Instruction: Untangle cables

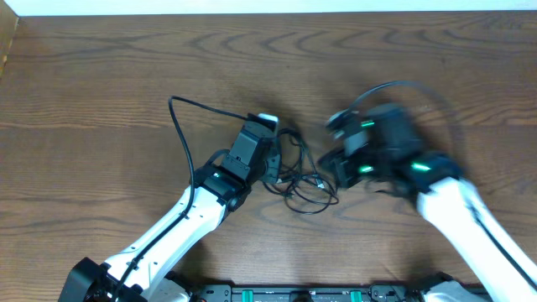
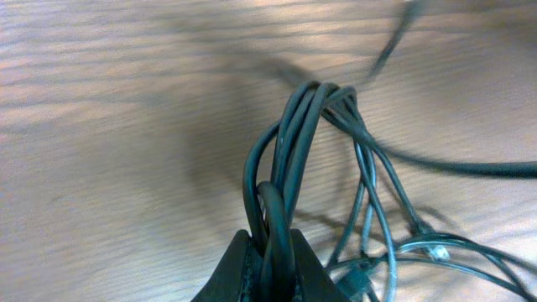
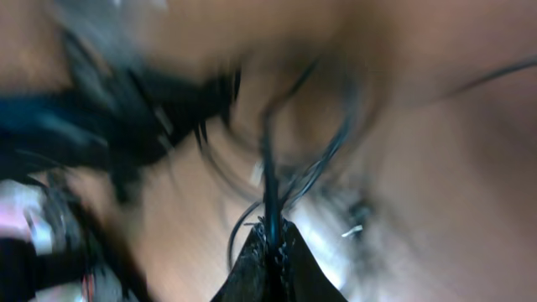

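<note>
The cables (image 1: 304,186) lie in a loose knot near the middle of the wooden bench (image 1: 101,75), between the two arms. From above I can see several thin black loops piled over one another there. The left arm's own black cable (image 1: 180,126) runs out from its wrist, arcs away to the left and bends back beside the left arm (image 1: 180,222).

The left end effector (image 2: 270,245) is closed tight on a bundle of the dark cords. In its wrist view the fingers (image 2: 239,268) pinch four or five strands together. The strands rise straight up from the grip, fold over at a sharp peak and fall away to the right. There they spread into wide loops on the bench, with a couple of small plug ends (image 2: 435,250) lying among them. One strand leaves the peak and stretches off to the right edge of that view.

The right arm (image 1: 457,201) comes in from the lower right and is smeared with blur in the overhead view. Its end effector (image 3: 273,242) sits just right of the knot. The wrist view is badly blurred too, but the fingers are pressed together, with one thin black cord running up from between them into the loops beyond. I cannot tell which strand of the tangle it is.
</note>
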You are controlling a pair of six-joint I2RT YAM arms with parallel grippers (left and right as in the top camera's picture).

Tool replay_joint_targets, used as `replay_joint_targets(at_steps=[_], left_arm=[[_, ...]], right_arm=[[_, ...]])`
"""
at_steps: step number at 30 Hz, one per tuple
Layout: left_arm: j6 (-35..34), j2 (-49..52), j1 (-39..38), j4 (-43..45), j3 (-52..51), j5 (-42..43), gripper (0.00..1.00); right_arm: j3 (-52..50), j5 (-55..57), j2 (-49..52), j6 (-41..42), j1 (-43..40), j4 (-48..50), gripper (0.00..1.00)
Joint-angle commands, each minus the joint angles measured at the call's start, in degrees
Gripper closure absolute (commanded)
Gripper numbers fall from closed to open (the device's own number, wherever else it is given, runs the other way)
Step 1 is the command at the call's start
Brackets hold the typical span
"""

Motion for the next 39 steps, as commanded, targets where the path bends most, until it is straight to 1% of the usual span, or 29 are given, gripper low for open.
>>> replay_joint_targets(at_steps=[1, 5, 8, 9, 11, 13, 15, 17, 21, 22, 28, 29, 33, 34, 35, 37, 38, 39], left_arm=[[-4.94, 0.33, 0.04, -2.03, 0.33, -11.56, 0.92], [-7.58, 0.33, 0.02, -1.44, 0.33, -12.33, 0.92], [-9.31, 0.33, 0.04, -0.55, 0.33, -12.39, 0.92], [-11.61, 0.33, 0.04, -0.17, 0.33, -13.66, 0.92], [-13.53, 0.33, 0.04, -0.20, 0.33, -14.97, 0.92], [-14.38, 0.33, 0.04, -0.13, 0.33, -14.95, 0.92], [-15.41, 0.33, 0.04, -0.09, 0.35, -14.86, 0.92], [-15.89, 0.31, 0.02, 0.76, 0.35, -13.88, 0.92], [-15.34, 0.20, 0.02, 4.70, 0.35, -6.40, 0.92], [-14.10, 0.20, 0.02, 6.91, 0.35, -4.35, 0.92], [-12.07, -0.68, 0.02, 12.94, 0.35, -2.45, 0.92], [-11.34, -1.05, 0.02, 13.66, 0.35, -1.33, 0.92], [-8.28, -3.28, 0.02, 17.35, 0.35, 3.37, 0.92], [-7.74, -4.20, 0.02, 18.14, 0.35, 3.96, 0.92], [-7.63, -5.42, 0.02, 18.73, 0.35, 4.39, 0.92], [-7.65, -7.45, 0.02, 19.12, 0.35, 5.46, 0.92], [-7.65, -8.59, 0.02, 19.10, 0.35, 5.97, 0.92], [-7.65, -9.38, 0.02, 19.04, 0.35, 6.32, 0.92]], right_arm=[[2.47, 3.58, -12.46, -0.50, -8.37, -0.13, 0.99], [2.47, 17.94, -24.63, -0.46, -18.03, -1.20, 0.99], [2.47, 26.47, -30.34, -0.44, -22.80, -2.67, 0.99], [2.45, 33.70, -32.94, 0.72, -25.33, -4.24, 0.99], [2.45, 39.26, -34.01, 3.82, -27.02, -5.75, 0.99], [2.34, 41.86, -33.94, 6.97, -28.02, -7.17, 0.99], [1.84, 41.05, -33.07, 9.03, -28.33, -8.44, 0.99], [1.01, 36.81, -31.43, 9.68, -28.30, -9.51, 0.99], [-1.64, 25.16, -26.47, 9.64, -28.30, -9.86, 0.99], [-2.62, 22.71, -24.06, 9.64, -28.30, -9.79, 0.99], [-3.67, 16.87, -10.56, 9.64, -28.30, -10.14, 0.98], [-3.67, 15.58, -8.85, 9.64, -28.30, -9.99, 0.95], [-3.67, 9.94, -2.93, 9.62, -28.30, -9.40, 0.71], [-3.67, 7.52, -1.51, 9.46, -28.30, -9.25, 0.51], [-3.67, 4.11, -0.33, 8.79, -28.30, -9.16, 0.28], [-3.67, -3.10, 1.29, 7.34, -28.26, -9.03, 0.09], [-3.67, -6.71, 1.88, 6.51, -28.20, -8.94, 0.01], [-3.67, -9.42, 2.34, 5.81, -28.15, -8.87, 0.01]])
